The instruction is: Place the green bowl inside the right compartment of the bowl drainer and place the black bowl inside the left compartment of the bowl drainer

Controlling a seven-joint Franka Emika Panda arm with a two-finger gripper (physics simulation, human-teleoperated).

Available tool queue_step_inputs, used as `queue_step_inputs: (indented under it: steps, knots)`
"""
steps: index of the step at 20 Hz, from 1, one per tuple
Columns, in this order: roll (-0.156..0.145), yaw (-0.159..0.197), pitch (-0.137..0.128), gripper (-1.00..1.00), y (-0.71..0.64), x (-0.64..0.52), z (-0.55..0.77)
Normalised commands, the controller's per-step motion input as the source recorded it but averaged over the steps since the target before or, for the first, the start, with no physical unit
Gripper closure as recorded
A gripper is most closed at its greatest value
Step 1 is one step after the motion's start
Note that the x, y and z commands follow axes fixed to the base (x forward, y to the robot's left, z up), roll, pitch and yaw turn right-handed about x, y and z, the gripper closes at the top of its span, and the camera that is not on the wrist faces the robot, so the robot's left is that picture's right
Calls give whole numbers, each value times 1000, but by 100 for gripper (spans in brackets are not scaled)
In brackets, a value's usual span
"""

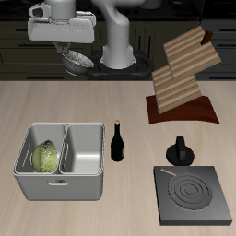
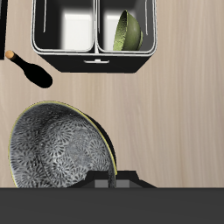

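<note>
One bowl down: the green bowl [image 1: 44, 157] is sat tilted in a bowl drainer [image 1: 61, 184] well. The black bowl [image 2: 61, 147] is held aloft by its rim, jaws clenched on it; it's judged rigid, light, slippery.

Below and ahead of my pincer [image 1: 76, 61], the bowl drainer [image 1: 59, 175] has one well occupied by the green bowl [image 1: 44, 157]; the adjoining well stands open. A dark bottle [image 1: 117, 143] stands just beside that open well.
</note>
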Motion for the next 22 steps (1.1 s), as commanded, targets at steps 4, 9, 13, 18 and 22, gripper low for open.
queue_step_inputs:
  steps: [4, 9, 13, 18, 22]
  knots:
    - [-25, 6, 11, 100, -24, 407, 233]
    - [-8, -25, 20, 100, 24, 404, 271]
    - [-4, -9, 27, 100, 35, 394, 192]
    - [8, 8, 37, 100, 40, 484, 178]
    - [-17, 1, 9, 100, 88, 460, 150]
